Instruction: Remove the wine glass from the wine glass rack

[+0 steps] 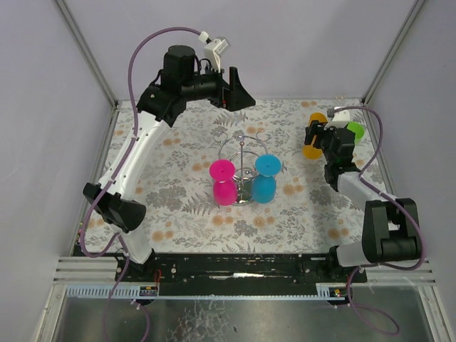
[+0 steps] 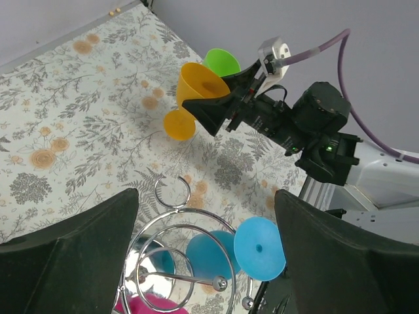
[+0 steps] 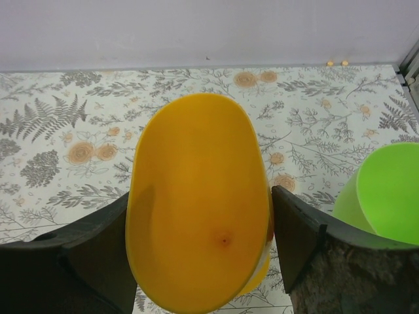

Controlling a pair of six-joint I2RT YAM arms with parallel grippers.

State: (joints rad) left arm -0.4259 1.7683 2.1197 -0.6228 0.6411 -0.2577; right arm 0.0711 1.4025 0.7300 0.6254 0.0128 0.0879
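Observation:
The silver wine glass rack [image 1: 243,148] stands mid-table; its wire ring also shows in the left wrist view [image 2: 171,230]. A pink wine glass [image 1: 223,182] and a blue wine glass [image 1: 265,178] hang upside down on it, the blue one's foot [image 2: 260,248] under my left gripper. My left gripper [image 1: 239,94] is open and empty above the rack's far side, its jaws [image 2: 206,255] well above the ring. My right gripper [image 1: 318,137] is shut on an orange wine glass [image 3: 196,203] at the far right, clear of the rack; the glass also shows in the left wrist view [image 2: 196,88].
A green wine glass [image 1: 355,130] sits just right of the right gripper, close to the right wall [image 3: 386,190]. The flowered mat [image 1: 178,206] covers the table. Grey walls close in the left, back and right sides.

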